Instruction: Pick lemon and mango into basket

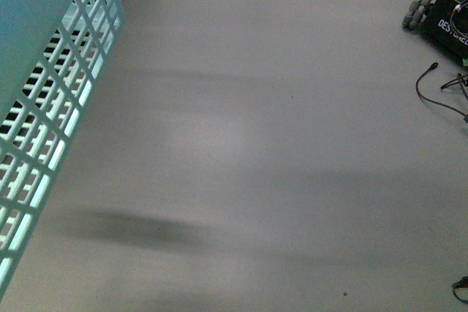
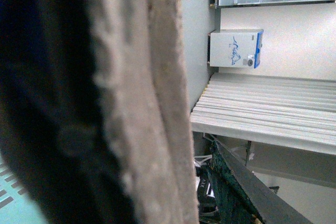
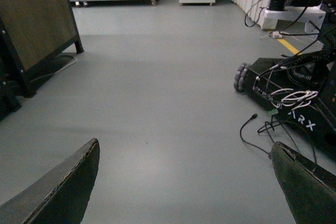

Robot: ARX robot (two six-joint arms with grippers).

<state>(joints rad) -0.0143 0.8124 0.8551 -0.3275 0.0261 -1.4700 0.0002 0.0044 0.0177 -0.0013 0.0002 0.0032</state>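
Black base (image 3: 294, 103) read "ARX"; slotted turquoise plastic basket (image 1: 44, 107) upper left; right claw (image 3: 185, 144) spread empty, left claw (image 2: 37, 129) couldn't tell

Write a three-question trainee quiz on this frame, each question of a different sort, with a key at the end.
1. True or false: the front view shows the lemon and the mango.
2. Multiple choice: in its own wrist view, the right gripper is A) open and empty, B) shut on the lemon, C) shut on the mango.
3. Fill in: in the front view the basket stands at the ___ edge of the picture.

Key: 1 false; 2 A; 3 left.
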